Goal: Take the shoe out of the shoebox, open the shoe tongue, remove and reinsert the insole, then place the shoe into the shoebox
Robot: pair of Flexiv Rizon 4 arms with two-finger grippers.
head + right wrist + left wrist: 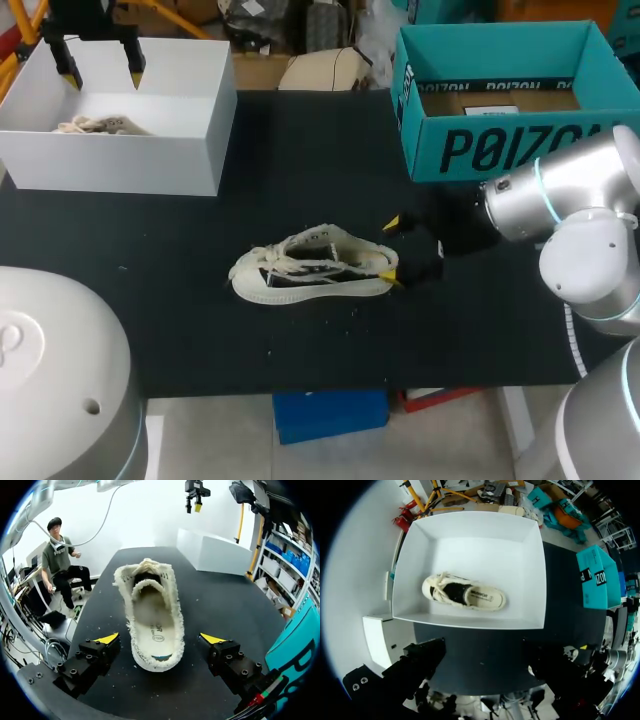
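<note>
A cream canvas shoe (pixel 315 265) lies on the black table (pixel 200 330), toe to the left. My right gripper (pixel 393 250) stands open at its heel. In the right wrist view the shoe (pixel 152 620) lies between the yellow fingertips (pixel 107 639), with gaps on both sides. Its insole (pixel 156 635) shows inside. A second cream shoe (pixel 465 594) lies in the white shoebox (pixel 470 532), which stands at the table's back left (pixel 120 160). My left gripper (pixel 100 60) hangs open above that box, holding nothing; in its own view the gripper (pixel 487 657) shows only its dark fingers.
A teal cardboard box (pixel 500 100) (pixel 295 645) stands open at the back right of the table, close behind my right arm (pixel 560 200). It shows again beside the right gripper. Black tabletop stretches between the white shoebox and the shoe.
</note>
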